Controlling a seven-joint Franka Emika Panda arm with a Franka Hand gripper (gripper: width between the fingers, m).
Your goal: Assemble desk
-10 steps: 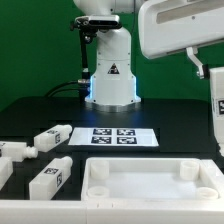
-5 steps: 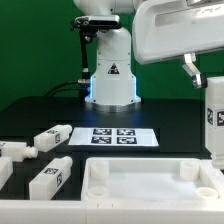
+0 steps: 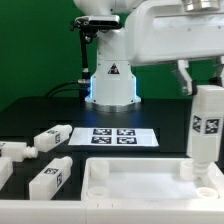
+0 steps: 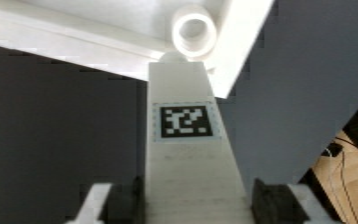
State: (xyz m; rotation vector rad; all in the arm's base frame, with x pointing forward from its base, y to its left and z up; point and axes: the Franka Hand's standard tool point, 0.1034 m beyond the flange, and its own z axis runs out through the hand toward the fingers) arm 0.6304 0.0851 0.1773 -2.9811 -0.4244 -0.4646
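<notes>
Fingers are pinched on either side of a white leg, and that is the whole story right now. The gripper has its jaws drawn in to the width of the block, gripping near the upper end so the leg hangs upright with its tag facing out. I'd say it is held high like that to leave the lower end free to go into something.

That something is the tabletop, lying flat at the front of the black table with its rim up. It is probably turned that way so its corner mounts face the arm. From the wrist view, the leg points straight at a round socket in the tabletop's corner, and the two look lined up. In the exterior view this is the near corner on the exterior view's right. The foot of the leg sits just above it or right at it, and I can't tell from here whether they touch.

The spare legs lie tipped on their sides over on the exterior view's left, well apart from the action. The marker board sits flat behind the tabletop.

My read is that this is the seating step. It needs a straight descent, because any tilt could make the square block catch on the corner rather than drop in.
</notes>
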